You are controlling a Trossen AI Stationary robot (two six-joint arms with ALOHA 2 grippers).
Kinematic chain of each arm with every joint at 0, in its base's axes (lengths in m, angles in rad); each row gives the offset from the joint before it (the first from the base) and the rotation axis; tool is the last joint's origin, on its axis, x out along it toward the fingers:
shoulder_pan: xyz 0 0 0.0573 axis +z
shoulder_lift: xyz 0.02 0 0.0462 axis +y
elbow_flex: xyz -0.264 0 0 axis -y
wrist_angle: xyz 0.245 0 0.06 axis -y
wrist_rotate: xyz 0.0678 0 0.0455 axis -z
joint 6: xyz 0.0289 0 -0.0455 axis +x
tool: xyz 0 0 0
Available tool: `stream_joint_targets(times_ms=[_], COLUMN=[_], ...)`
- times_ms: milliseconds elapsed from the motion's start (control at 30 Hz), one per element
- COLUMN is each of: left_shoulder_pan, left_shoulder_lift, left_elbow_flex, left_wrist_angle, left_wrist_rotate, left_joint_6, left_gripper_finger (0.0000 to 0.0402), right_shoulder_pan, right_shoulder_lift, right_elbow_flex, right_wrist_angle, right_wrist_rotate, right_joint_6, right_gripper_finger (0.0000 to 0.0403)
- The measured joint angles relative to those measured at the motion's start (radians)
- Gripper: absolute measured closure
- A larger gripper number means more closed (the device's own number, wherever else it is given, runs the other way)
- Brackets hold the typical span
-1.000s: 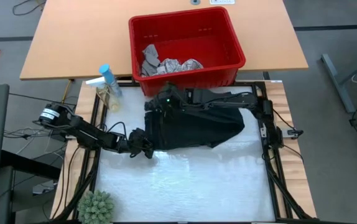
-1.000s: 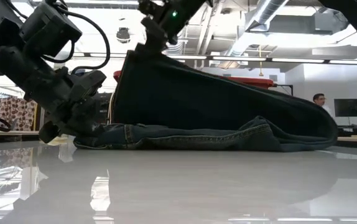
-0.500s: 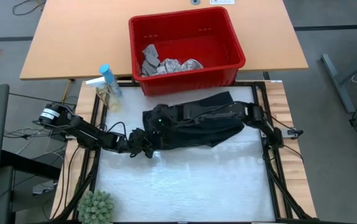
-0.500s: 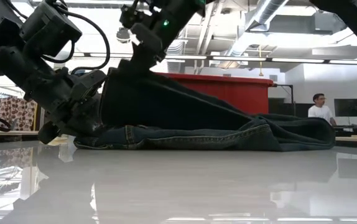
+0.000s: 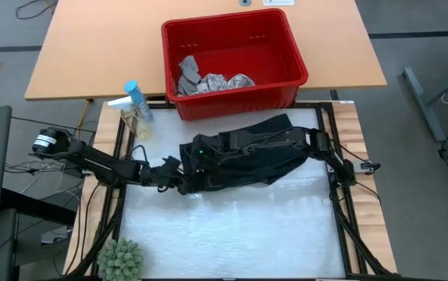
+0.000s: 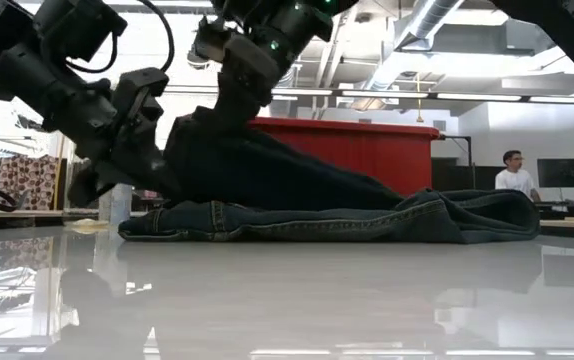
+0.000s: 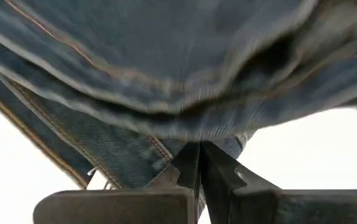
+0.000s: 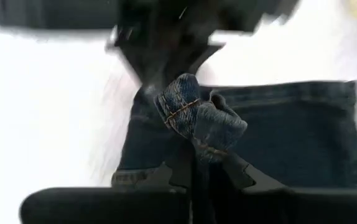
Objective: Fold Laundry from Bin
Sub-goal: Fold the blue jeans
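Observation:
The dark trousers (image 5: 247, 156) lie folded lengthwise on the white table, their lower layer flat (image 6: 367, 215). My right gripper (image 5: 198, 150) reaches across them from the right and is shut on a bunch of their cloth near the left end (image 6: 229, 105). My left gripper (image 5: 179, 173) is shut and hovers at the trousers' left edge, raised off the table (image 6: 162, 180). The red bin (image 5: 240, 100) stands behind, with a grey cloth (image 5: 187, 72) and a white leaf-print cloth (image 5: 224, 81) lying in it. My right gripper pinches a bunched fold of denim with an orange seam (image 8: 191, 115) between its two fingers. It comes slanting down from the table's right side. The upper layer slopes up from the table to the fingers; the rest of the trousers lies flat. My left gripper has its shut fingertips (image 7: 197, 155) against the denim at the left edge; whether any cloth sits between them cannot be told.
Two spray bottles (image 5: 134, 109) stand at the table's far left corner and a small green plant (image 5: 121, 260) at the near left. Black frame rails (image 5: 337, 156) run along the sides. Bare white surface (image 5: 232, 226) lies near the front edge. A person (image 6: 513, 172) stands far back.
My right gripper has sunk and gone toward the table's near edge with the held cloth. The raised upper layer has come down over the lower one. My left gripper has risen off the table at the trousers' left edge, staying shut.

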Motion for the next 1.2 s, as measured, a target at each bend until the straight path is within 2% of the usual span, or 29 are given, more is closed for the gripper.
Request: stream_joint_targets(times_ms=[233, 467, 600, 700, 800, 900, 1100, 1200], left_shoulder_pan=[0.031, 0.070, 0.086, 0.092, 0.093, 0.096, 0.099, 0.098], left_shoulder_lift=[-0.153, -0.293, -0.383, -0.448, -0.487, -0.495, -0.437, -0.401], left_elbow_flex=[0.000, 0.000, 0.000, 0.000, 0.000, 0.000, 0.000, 0.000], left_wrist_angle=[-0.190, -0.303, -0.415, -0.469, -0.433, -0.343, -0.183, -0.127], left_wrist_rotate=[0.015, 0.036, 0.066, 0.033, -0.033, -0.071, -0.067, -0.068], left_joint_6=[0.001, 0.009, 0.006, -0.018, -0.039, -0.034, -0.027, -0.027], left_gripper_finger=[0.0402, 0.0401, 0.0401, 0.0401, 0.0401, 0.0401, 0.0401, 0.0402], right_shoulder_pan=[0.005, 0.002, 0.009, 0.010, 0.006, -0.019, -0.134, -0.194], right_shoulder_lift=[0.002, -0.001, 0.000, -0.002, -0.001, -0.002, -0.002, -0.001], right_elbow_flex=[-0.010, -0.009, 0.039, 0.083, 0.146, 0.202, 0.256, 0.255], right_wrist_angle=[-0.048, -0.057, -0.130, -0.174, -0.265, -0.348, -0.552, -0.654], right_wrist_rotate=[-0.006, -0.047, -0.050, -0.050, -0.047, -0.001, 0.035, 0.107], right_joint_6=[-0.053, -0.074, -0.114, -0.141, -0.159, -0.133, 0.085, 0.145], right_gripper_finger=[0.0288, 0.0213, 0.0181, 0.0174, 0.0173, 0.0173, 0.0173, 0.0173])
